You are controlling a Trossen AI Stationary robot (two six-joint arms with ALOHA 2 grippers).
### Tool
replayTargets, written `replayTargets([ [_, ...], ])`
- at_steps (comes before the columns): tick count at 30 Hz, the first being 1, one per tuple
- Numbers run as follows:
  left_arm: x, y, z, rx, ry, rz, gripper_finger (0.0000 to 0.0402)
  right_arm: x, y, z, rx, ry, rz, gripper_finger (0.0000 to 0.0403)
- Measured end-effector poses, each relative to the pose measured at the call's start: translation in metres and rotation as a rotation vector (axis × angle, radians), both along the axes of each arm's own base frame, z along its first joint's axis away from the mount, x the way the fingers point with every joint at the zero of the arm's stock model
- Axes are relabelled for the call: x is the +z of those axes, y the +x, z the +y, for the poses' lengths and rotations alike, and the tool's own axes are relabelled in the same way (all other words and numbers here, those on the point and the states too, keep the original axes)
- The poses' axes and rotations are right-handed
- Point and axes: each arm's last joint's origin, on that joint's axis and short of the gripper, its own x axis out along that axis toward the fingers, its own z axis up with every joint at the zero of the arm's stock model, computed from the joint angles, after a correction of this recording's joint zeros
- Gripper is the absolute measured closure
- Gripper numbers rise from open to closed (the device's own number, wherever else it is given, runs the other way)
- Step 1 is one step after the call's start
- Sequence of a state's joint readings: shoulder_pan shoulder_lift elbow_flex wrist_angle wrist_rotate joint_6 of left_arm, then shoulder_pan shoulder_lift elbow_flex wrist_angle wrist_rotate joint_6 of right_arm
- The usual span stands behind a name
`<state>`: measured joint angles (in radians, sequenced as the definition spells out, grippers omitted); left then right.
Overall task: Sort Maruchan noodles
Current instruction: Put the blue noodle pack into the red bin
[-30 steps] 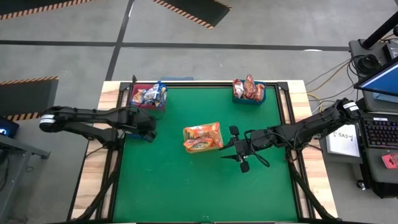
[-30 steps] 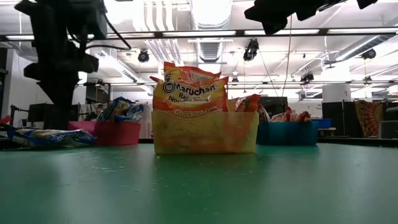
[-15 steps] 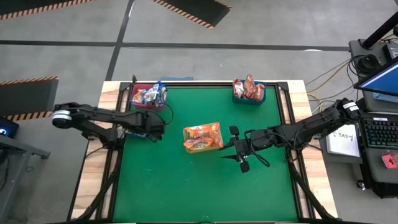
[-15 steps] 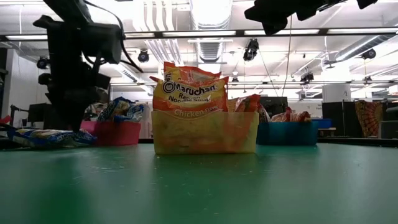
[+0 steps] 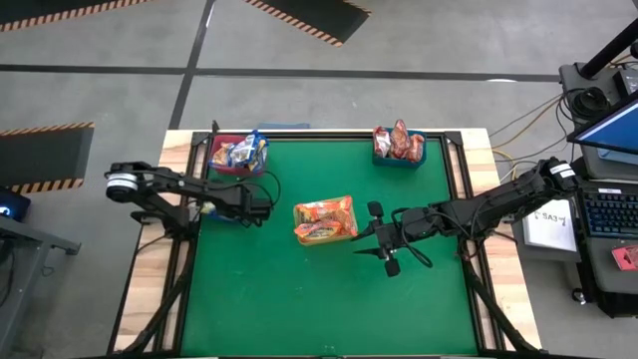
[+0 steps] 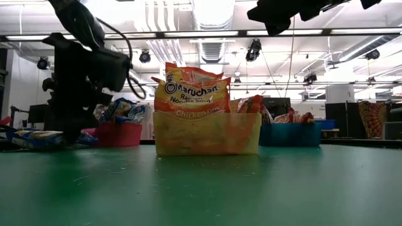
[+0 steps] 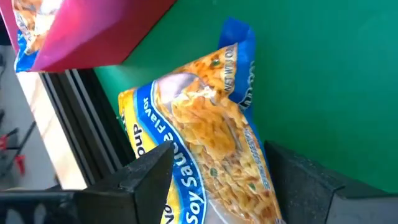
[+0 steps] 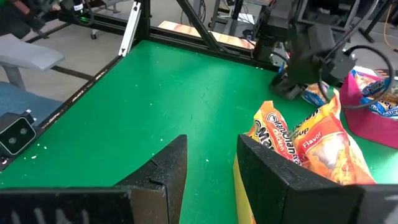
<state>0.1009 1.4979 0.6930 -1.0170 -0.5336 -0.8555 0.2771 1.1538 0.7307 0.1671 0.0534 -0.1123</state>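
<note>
A blue-and-yellow Maruchan noodle packet (image 7: 205, 137) lies flat on the green table (image 5: 329, 299) by its left edge, just in front of the red bin (image 5: 237, 155). My left gripper (image 7: 217, 152) is open above it, one finger on each side. It shows low over the packet (image 6: 38, 138) in the low view. My right gripper (image 8: 211, 155) waits open and empty just right of the yellow bin (image 5: 324, 221), which holds orange packets (image 6: 191, 94). My left gripper comes at the blue-and-yellow packet from above with its fingers (image 7: 149, 171) spread to either side of the packet's width. I cannot tell whether they touch it. The packet lies flat on the table.
The red bin holds blue packets (image 6: 122, 110). The blue bin (image 5: 399, 150) at the far right holds red packets. The yellow bin stands mid-table. Black rails (image 7: 93, 137) run along the table's left edge beside the packet. Open green surface lies toward the near edge.
My left arm has reached farther toward the table's right edge, and its gripper has shifted the same way and sunk a little over the packet. The blue-and-yellow packet has stayed where it lay.
</note>
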Motion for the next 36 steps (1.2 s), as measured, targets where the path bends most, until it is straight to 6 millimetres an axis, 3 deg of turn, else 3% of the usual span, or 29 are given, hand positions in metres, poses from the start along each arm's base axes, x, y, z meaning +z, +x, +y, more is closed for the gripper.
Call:
replayTargets([
  [6, -0.011, 0.002, 0.0, 0.0, -0.006, 0.06, 0.0199, 0.0, 0.0, 0.0, 0.0, -0.001, 0.001, 0.0273],
  [15, -0.008, 0.001, 0.0, -0.012, -0.015, 0.059, 0.038, 0.0, 0.0, 0.0, 0.0, -0.001, 0.001, 0.0273],
  [18, 0.001, -0.001, 0.0, -0.022, -0.027, 0.025, 0.0382, 0.0, 0.0, 0.0, 0.0, -0.002, 0.001, 0.0273],
  [23, 0.037, -0.008, -0.001, -0.04, -0.026, -0.069, 0.0382, 0.0, 0.0, 0.0, 0.0, -0.002, 0.001, 0.0273],
  [28, 0.087, -0.02, -0.002, -0.078, 0.007, -0.264, 0.0392, 0.0, 0.0, 0.0, 0.0, -0.002, 0.001, 0.0273],
  [36, 0.162, -0.047, 0.004, -0.123, 0.257, -0.526, 0.0392, 0.0, 0.0, 0.0, 0.0, -0.001, 0.0, 0.0273],
])
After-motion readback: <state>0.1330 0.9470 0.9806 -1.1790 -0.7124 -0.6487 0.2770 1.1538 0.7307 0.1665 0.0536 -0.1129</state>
